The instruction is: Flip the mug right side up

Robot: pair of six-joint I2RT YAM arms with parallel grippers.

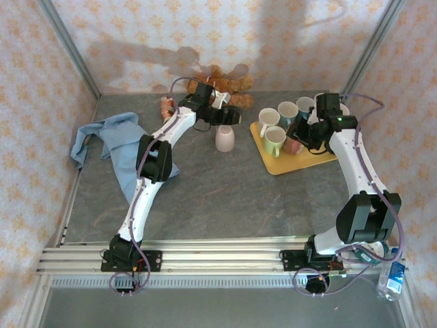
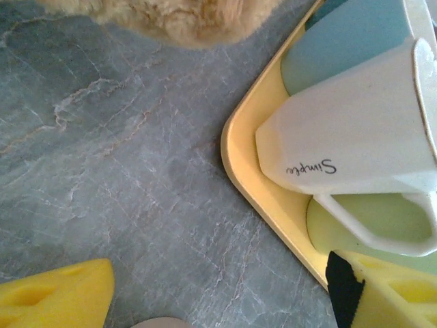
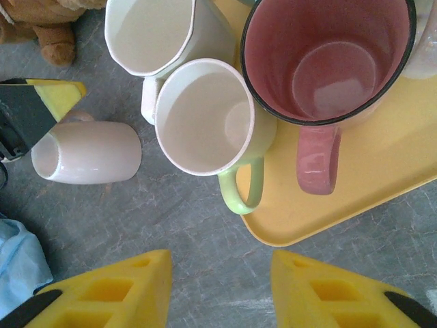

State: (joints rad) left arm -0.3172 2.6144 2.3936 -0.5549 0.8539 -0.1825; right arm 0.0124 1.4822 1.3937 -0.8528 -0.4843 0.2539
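Note:
The mug [image 1: 224, 139] is pale pink and stands upside down on the grey table, left of the yellow tray [image 1: 287, 164]. In the right wrist view the mug [image 3: 85, 152] shows its ringed base, with a left finger right beside it. My left gripper [image 1: 229, 116] hangs just above and behind the mug. It is open [image 2: 218, 301]: its yellow fingers stand wide apart, and a sliver of the mug [image 2: 157, 322] shows between them at the frame's bottom edge. My right gripper [image 3: 220, 294] is open and empty over the mugs on the tray.
The tray holds several upright mugs: green [image 3: 205, 116], pink [image 3: 328, 55], white [image 2: 355, 130] and light blue [image 1: 287, 109]. A teddy bear [image 1: 222, 78] lies at the back and a blue cloth [image 1: 109, 140] at the left. Patterned walls close in the table.

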